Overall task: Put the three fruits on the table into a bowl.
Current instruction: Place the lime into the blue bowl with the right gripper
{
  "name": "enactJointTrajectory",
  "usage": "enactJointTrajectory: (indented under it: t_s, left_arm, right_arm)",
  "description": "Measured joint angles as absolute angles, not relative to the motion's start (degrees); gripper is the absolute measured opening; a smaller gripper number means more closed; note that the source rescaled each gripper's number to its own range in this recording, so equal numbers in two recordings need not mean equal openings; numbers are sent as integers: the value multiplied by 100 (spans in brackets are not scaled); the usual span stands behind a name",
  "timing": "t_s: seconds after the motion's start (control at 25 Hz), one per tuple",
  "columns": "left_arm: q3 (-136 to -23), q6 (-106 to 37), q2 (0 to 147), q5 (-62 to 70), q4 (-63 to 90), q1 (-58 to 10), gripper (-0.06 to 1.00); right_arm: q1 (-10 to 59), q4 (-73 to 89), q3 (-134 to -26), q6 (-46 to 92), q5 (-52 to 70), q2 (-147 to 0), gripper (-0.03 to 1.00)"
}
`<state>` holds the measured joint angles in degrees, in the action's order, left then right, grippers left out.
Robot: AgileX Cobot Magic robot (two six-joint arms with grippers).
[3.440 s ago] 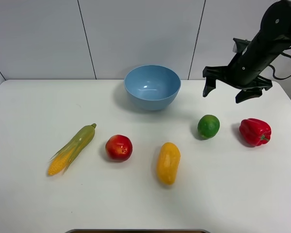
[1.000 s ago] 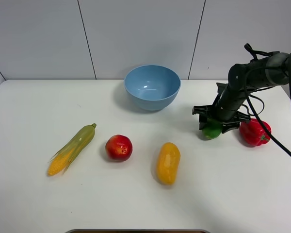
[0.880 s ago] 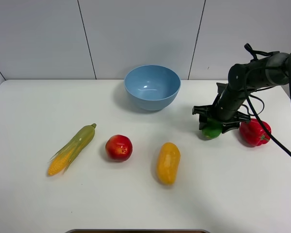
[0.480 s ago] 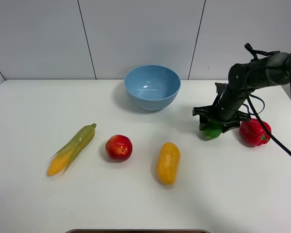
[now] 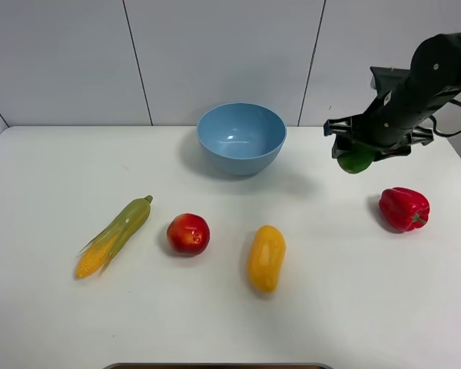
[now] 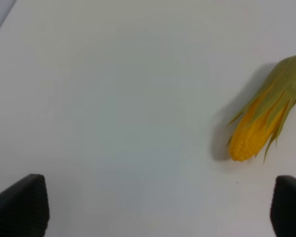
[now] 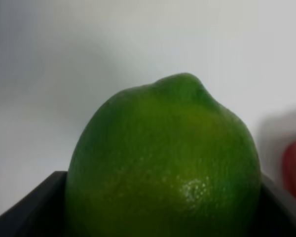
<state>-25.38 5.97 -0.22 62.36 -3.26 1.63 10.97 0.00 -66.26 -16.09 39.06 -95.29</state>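
Observation:
My right gripper [image 5: 359,151] is shut on the green lime [image 5: 356,159] and holds it in the air, to the right of the light-blue bowl [image 5: 241,138]. The lime [image 7: 163,163] fills the right wrist view between the black fingers [image 7: 29,207]. On the white table [image 5: 230,323] lie the red apple [image 5: 188,234] and the yellow-orange mango [image 5: 266,257]. My left gripper [image 6: 158,210] is open above bare table; its fingertips [image 6: 19,207] show in the left wrist view, and it is out of the high view.
A red bell pepper [image 5: 403,208] lies at the right of the table, below the lifted lime. A corn cob [image 5: 114,236] in green husk lies at the left, and the cob [image 6: 266,123] also shows in the left wrist view.
My right gripper came down over the lime, shut on it, and has lifted it up and slightly right off the table. Everything else stays put.

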Motion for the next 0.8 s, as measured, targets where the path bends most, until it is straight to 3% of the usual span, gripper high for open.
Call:
enactJointTrajectory:
  t_s: [0.28, 0.8]
  left_arm:
    - [-2538, 597, -22, 6236, -326, 163, 100]
    - [-2538, 597, -22, 6236, -326, 163, 100]
  right_arm:
    - [1628, 0, -6626, -1482, 3681, -8800, 32]
    - [2170, 0, -6826, -1216, 2273, -8912, 32]
